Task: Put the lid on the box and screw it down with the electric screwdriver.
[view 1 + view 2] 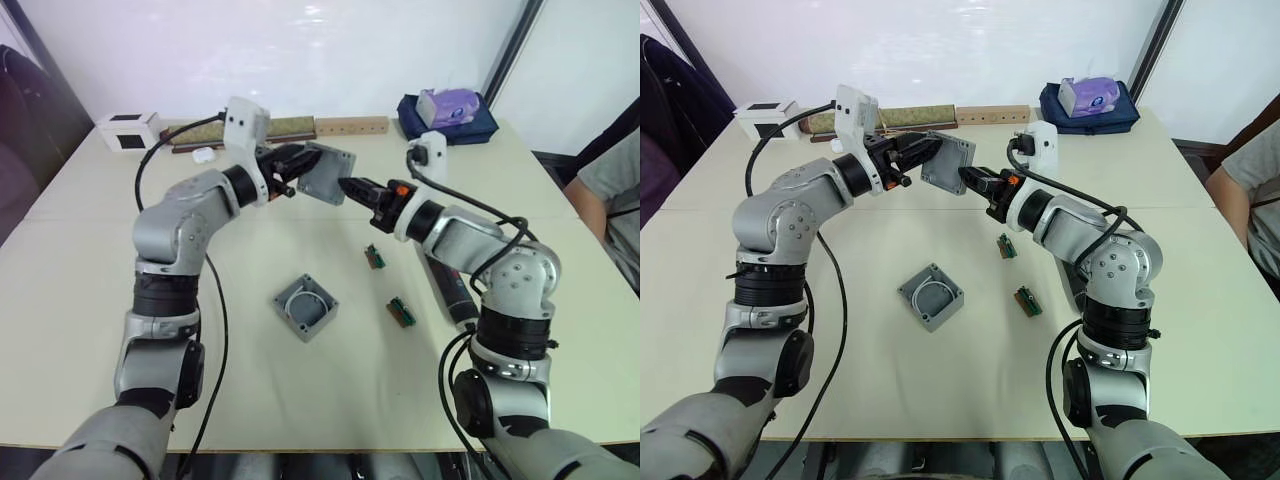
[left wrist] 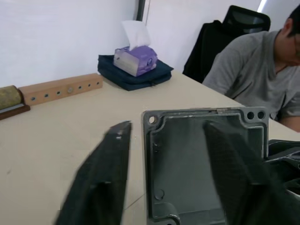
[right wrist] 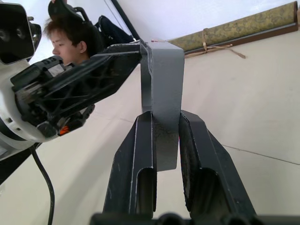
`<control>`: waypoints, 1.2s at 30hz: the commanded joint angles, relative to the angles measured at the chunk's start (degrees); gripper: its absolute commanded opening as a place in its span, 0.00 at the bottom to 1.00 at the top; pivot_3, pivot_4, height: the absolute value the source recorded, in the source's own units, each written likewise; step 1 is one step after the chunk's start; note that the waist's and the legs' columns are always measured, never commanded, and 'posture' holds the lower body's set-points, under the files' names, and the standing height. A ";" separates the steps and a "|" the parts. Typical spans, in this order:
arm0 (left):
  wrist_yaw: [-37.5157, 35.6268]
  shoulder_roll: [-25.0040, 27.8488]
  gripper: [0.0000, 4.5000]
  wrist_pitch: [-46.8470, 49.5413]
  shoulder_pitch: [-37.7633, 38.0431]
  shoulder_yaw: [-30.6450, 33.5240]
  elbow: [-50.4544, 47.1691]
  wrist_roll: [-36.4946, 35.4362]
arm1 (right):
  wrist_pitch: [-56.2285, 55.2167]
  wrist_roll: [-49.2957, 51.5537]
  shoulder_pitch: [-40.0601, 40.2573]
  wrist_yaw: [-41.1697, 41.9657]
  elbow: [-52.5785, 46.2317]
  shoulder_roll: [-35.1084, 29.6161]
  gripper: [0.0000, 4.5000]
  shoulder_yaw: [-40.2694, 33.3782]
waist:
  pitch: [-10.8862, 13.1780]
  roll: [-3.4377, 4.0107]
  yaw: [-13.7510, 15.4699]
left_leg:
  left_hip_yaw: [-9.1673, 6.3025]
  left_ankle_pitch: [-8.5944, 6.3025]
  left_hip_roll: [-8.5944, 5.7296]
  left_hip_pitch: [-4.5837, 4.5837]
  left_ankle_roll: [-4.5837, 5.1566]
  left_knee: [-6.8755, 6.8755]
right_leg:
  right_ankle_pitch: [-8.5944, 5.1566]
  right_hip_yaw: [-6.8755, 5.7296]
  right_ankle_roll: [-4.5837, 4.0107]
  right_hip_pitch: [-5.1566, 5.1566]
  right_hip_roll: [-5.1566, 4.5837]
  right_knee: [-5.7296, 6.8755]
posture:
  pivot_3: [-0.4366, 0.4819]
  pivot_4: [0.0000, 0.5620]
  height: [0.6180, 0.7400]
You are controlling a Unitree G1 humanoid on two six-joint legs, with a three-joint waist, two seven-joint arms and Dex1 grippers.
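The grey lid (image 1: pixel 328 172) is held up in the air over the far middle of the table, standing on edge. My right gripper (image 1: pixel 345 187) is shut on its right edge, both fingers (image 3: pixel 140 154) pressed against its faces. My left gripper (image 1: pixel 300 163) is open beside it, with its fingers spread in front of the lid's recessed underside (image 2: pixel 187 154). The open grey box (image 1: pixel 305 307) with a white wire loop sits on the table below and nearer to me. The black electric screwdriver (image 1: pixel 455 295) lies on the table, partly hidden under my right arm.
Two small green circuit boards (image 1: pixel 374 257) (image 1: pixel 402 311) lie right of the box. A white cube (image 1: pixel 128 131), a wooden strip (image 1: pixel 350 126) and a tissue box on a blue bag (image 1: pixel 450 107) line the far edge. A person (image 1: pixel 610 190) sits at the right.
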 commanded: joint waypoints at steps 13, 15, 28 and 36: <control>-6.20 12.30 0.39 6.12 2.61 7.10 0.11 -6.94 | -20.25 -18.40 11.57 11.25 -17.31 -15.59 0.03 12.23 | 0.02 0.03 0.17 | -0.01 0.00 -0.03 -0.02 0.00 -0.06 | -0.01 -0.01 0.00 0.01 -0.01 -0.11 | 0.48 0.27 1.00; -7.66 13.06 0.24 6.35 4.70 5.93 -0.60 -6.97 | -26.17 -25.58 14.87 14.00 -19.27 -20.36 0.03 17.03 | 0.03 0.03 0.16 | 0.00 0.00 -0.07 -0.01 0.00 -0.05 | -0.01 -0.01 0.00 0.03 -0.02 -0.12 | 0.48 0.27 1.00; -14.85 17.08 0.02 11.05 9.19 -1.10 -7.62 -8.52 | -75.68 -85.12 26.53 6.73 -12.89 -35.95 0.03 36.74 | 0.05 -0.01 0.12 | 0.02 0.08 -0.10 0.01 -0.14 -0.04 | -0.02 0.02 0.00 0.00 0.08 -0.09 | 0.48 0.27 1.00; -17.89 18.62 0.02 10.46 9.26 -4.29 -8.74 -8.03 | -82.84 -90.68 29.67 7.52 -11.33 -32.26 0.03 36.04 | 0.05 -0.02 0.17 | -0.01 0.09 -0.09 0.06 -0.15 -0.03 | -0.02 0.01 -0.01 0.07 0.08 -0.07 | 0.48 0.27 1.00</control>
